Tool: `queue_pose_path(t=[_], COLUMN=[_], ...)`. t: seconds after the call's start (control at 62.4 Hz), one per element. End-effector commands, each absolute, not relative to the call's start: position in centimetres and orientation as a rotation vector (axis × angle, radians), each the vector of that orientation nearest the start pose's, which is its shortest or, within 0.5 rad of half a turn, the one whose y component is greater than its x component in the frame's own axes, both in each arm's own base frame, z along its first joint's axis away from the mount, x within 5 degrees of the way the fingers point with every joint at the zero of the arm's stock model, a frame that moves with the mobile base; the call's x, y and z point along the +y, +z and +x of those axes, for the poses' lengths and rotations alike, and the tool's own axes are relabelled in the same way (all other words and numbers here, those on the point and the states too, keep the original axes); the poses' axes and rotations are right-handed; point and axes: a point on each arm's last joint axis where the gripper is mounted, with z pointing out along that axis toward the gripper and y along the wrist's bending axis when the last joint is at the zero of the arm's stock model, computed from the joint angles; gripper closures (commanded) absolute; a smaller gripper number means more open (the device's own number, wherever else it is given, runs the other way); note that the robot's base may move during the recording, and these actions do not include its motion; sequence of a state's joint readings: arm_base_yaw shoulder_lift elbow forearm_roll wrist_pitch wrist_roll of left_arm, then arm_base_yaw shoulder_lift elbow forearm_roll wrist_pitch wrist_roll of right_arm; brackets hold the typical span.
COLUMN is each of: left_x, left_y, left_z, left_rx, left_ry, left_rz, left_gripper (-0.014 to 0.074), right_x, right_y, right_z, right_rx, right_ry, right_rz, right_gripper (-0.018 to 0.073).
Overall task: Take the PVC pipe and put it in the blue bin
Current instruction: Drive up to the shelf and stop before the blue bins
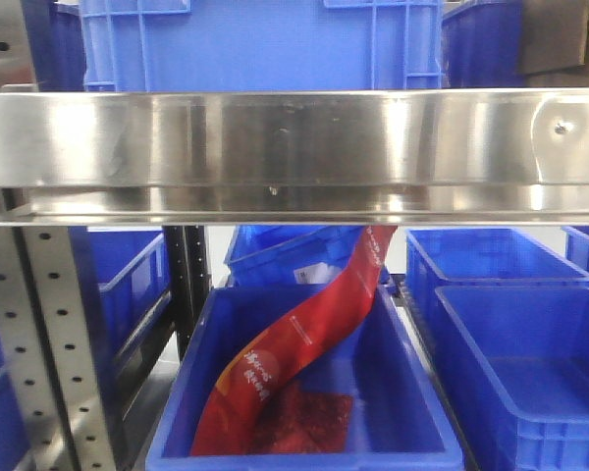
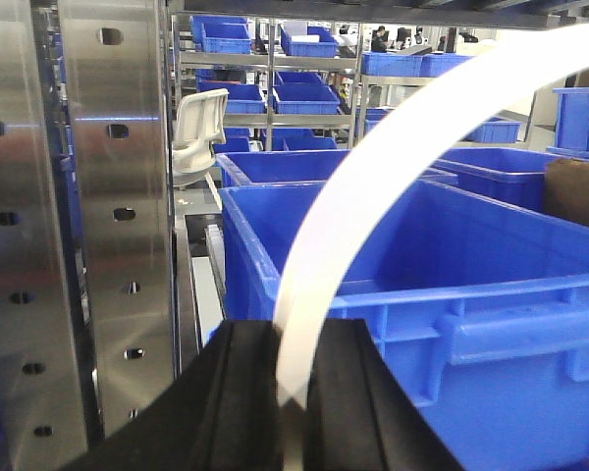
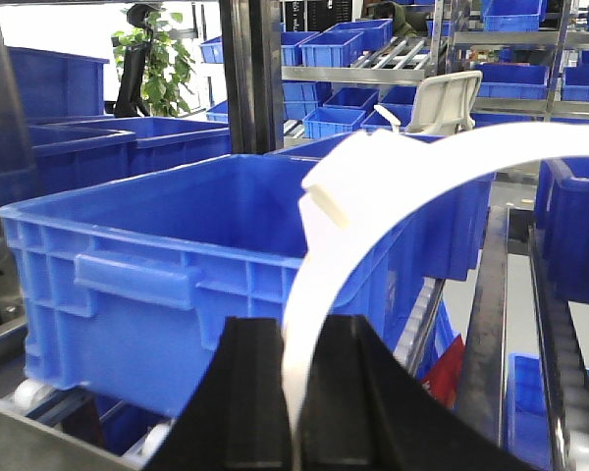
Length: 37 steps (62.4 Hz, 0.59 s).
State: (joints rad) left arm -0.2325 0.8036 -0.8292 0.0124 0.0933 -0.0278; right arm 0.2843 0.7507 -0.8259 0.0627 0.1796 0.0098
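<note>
In the left wrist view the left gripper (image 2: 294,339) was clamped on the PVC pipe (image 2: 348,196), its black fingers (image 2: 236,392) pressed against either side of the white, flattened-looking length. From the jaws the pipe rose and bent in a long arc toward the upper right, running out of the picture at the right edge. Just right of the gripper and behind the arc stood the blue bin (image 2: 491,363), near and open-topped. The pipe was held in the air in front of it, not lying inside it. A perforated steel upright (image 2: 118,216) filled the left side. A brown cardboard box (image 2: 579,191) showed at the right edge beyond the bin, and far back stood a white chair (image 2: 198,128) among shelves of more blue bins.

In the right wrist view the right gripper (image 3: 299,339) was also closed on the pipe (image 3: 471,157), which curved up from the jaws and over to the right. A lapped joint (image 3: 334,191) showed on it above the jaws. Left of the gripper a large blue crate (image 3: 226,285) sat on white rollers (image 3: 25,397). Whether this was the same container as in the left wrist view could not be told. A red packet (image 3: 454,358) showed low on the right and a green plant (image 3: 167,49) stood far to the left.

In the front view a steel shelf beam (image 1: 294,147) crossed the middle with a blue tote (image 1: 265,44) on the level above it. Below the beam, a red bag (image 1: 304,329) leaned inside a lower blue tub (image 1: 304,458)
</note>
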Motion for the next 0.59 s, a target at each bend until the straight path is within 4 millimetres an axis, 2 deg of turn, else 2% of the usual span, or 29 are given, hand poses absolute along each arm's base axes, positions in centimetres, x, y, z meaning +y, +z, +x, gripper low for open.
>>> queue_pose_path(t=[0.0,0.577], left_x=[-3.86,-3.86], left_y=[40.79,40.79], left_z=[16.39,16.39], left_rx=[1.514,1.514], left_ry=[-0.199,-0.199], left_rz=[0.162,0.162], left_gripper=[0.0708,0.0708], right_x=[4.41,4.41], right_y=[40.78,40.8], right_z=[14.71,14.71], right_rx=[1.551,1.549], right_ry=[0.287,0.287], right_rz=[-0.177,-0.177], right_gripper=[0.0727,0.0727])
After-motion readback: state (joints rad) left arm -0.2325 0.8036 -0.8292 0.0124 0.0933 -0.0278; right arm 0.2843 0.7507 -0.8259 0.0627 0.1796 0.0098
